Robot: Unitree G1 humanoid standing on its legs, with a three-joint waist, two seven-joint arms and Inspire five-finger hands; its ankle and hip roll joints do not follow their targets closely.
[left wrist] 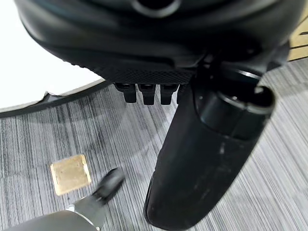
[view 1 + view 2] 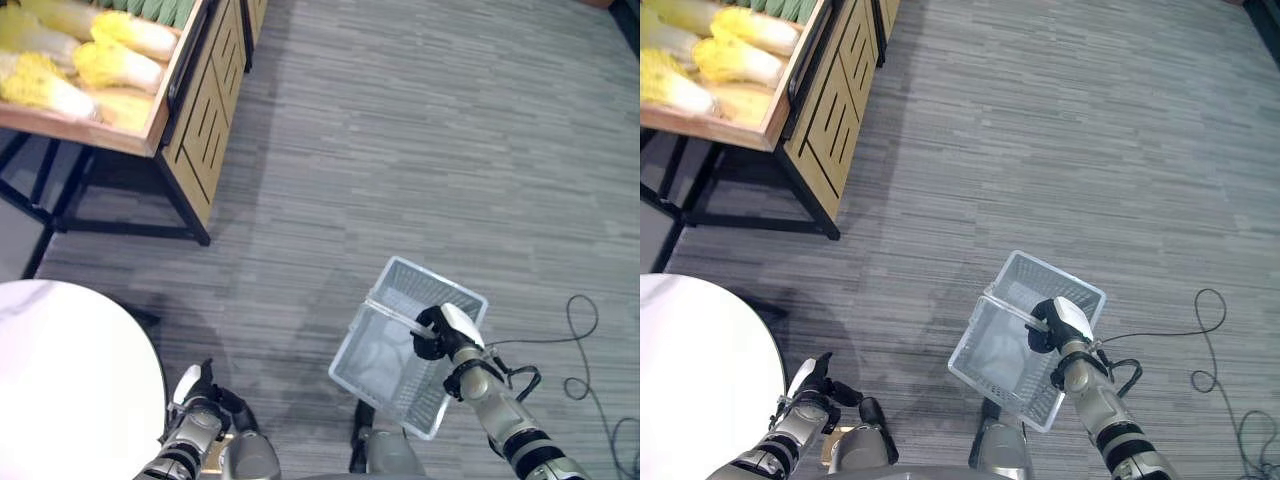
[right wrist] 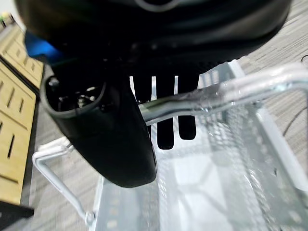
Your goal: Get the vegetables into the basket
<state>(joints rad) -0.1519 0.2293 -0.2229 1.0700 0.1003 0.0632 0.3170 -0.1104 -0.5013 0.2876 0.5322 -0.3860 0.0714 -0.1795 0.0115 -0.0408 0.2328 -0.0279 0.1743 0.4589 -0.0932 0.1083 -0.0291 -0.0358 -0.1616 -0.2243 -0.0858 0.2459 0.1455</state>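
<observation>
Several pale yellow cabbages (image 2: 110, 45) lie in a wooden crate (image 2: 168, 90) at the far left. A clear mesh basket (image 2: 352, 348) hangs above the floor at the lower right, with nothing in it that I can see. My right hand (image 2: 440, 335) is shut on the basket's handle (image 3: 231, 94), fingers on one side of the bar and thumb on the other. My left hand (image 2: 200, 395) hangs low at the lower left beside the white table, fingers relaxed and holding nothing.
The crate rests on a wooden slatted stand (image 2: 205, 120) with black metal legs (image 2: 120, 228). A round white table (image 2: 70, 380) takes the lower left corner. Grey striped carpet (image 2: 420, 150) stretches between the stand and the basket. A brass floor plate (image 1: 70, 174) sits by the table.
</observation>
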